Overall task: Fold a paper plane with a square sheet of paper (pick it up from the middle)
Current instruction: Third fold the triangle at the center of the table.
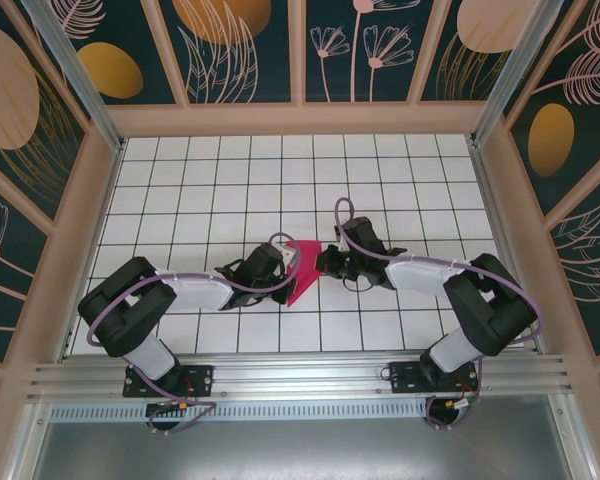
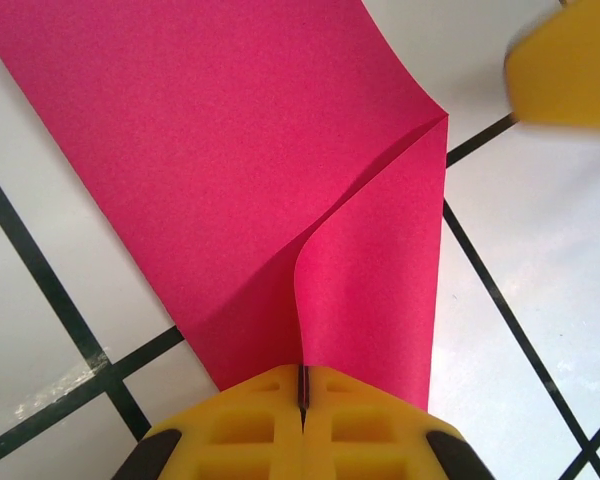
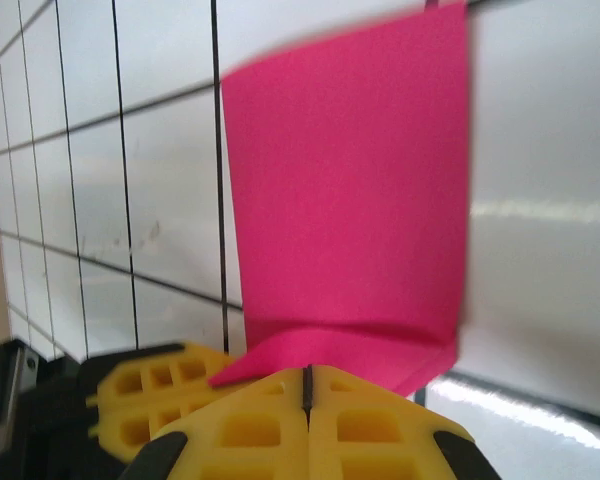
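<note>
We looked down from above and behind the arm bases over the whole tiled table (image 1: 180,180). The wrist cameras sat very close behind the left gripper (image 2: 302,398) and the right gripper (image 3: 307,385), facing each other. All three views shared the pink sheet (image 1: 305,275).

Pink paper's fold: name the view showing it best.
Left wrist: the pink paper is close and sharp, its flap curling up along a crease. Right wrist shows it blurred, one edge folded over. Top external: a small, distant patch.

Matt pink paper (image 2: 230,180), glossy wht tile table (image 2: 540,300).
</note>
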